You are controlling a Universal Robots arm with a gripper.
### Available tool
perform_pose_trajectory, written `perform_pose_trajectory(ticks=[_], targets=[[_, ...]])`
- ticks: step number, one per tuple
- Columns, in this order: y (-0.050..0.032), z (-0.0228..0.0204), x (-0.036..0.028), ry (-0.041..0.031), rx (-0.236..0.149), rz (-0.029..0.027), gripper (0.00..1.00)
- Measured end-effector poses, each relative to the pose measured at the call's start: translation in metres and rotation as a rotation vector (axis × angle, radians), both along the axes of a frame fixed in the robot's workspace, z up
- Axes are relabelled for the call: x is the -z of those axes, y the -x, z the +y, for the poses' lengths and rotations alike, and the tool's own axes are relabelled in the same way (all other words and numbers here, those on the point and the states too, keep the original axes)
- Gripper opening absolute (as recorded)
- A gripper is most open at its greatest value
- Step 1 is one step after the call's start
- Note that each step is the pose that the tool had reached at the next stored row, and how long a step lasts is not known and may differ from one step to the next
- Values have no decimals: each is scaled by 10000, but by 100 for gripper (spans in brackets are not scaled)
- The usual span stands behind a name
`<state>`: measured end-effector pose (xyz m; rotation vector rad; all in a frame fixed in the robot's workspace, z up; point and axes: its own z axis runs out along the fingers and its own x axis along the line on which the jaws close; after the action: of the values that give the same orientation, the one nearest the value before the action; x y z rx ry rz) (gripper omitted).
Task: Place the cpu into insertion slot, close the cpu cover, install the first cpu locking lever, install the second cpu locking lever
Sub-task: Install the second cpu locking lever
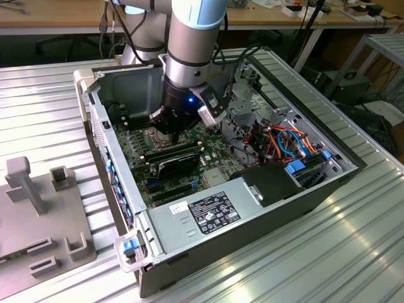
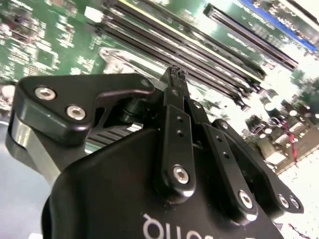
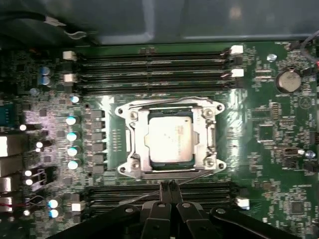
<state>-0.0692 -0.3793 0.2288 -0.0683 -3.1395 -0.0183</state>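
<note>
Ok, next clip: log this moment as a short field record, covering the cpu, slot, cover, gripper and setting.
cpu: seated in the insertion slot, silvery top facing up
cpu cover: down, framing the chip
gripper: fingers together, holding nothing, tips just beside the socket's edge, above the memory slots
setting: green motherboard inside an open computer case on a ribbed metal table

The grey-and-silver jointed robot arm reaches straight down, its black wrist section pointing vertically with a small blue light glowing on its side. At its end the black two-fingered gripper points downward, its slim black fingers pressed together tip to tip, with nothing between them in both wrist views.
</note>
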Motion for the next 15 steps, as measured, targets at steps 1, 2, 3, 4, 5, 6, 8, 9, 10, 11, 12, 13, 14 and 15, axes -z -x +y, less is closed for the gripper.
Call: perform_pose_trajectory(ticks=[1,2,3,4,5,6,8,9,10,11,12,13,14,15], targets=[[44,0,3,0,2,0,11],[72,0,5,0,3,1,11],[112,1,12,-1,1,-1,11],[146,0,18,0,0,0,11],[174,0,22,1,1,1,11],[233,0,34,0,1,1,11],[288,1,48,-1,1,0,11],[316,1,61,-1,3,0,11],[327,0,70,0,2,1,11],[335,0,76,1,1,1,11],[345,0,88,0,1,1,11],[354,0,96,1,1,1,11],[362,0,101,1,1,2,11],[366,0,106,0,1,1,11]])
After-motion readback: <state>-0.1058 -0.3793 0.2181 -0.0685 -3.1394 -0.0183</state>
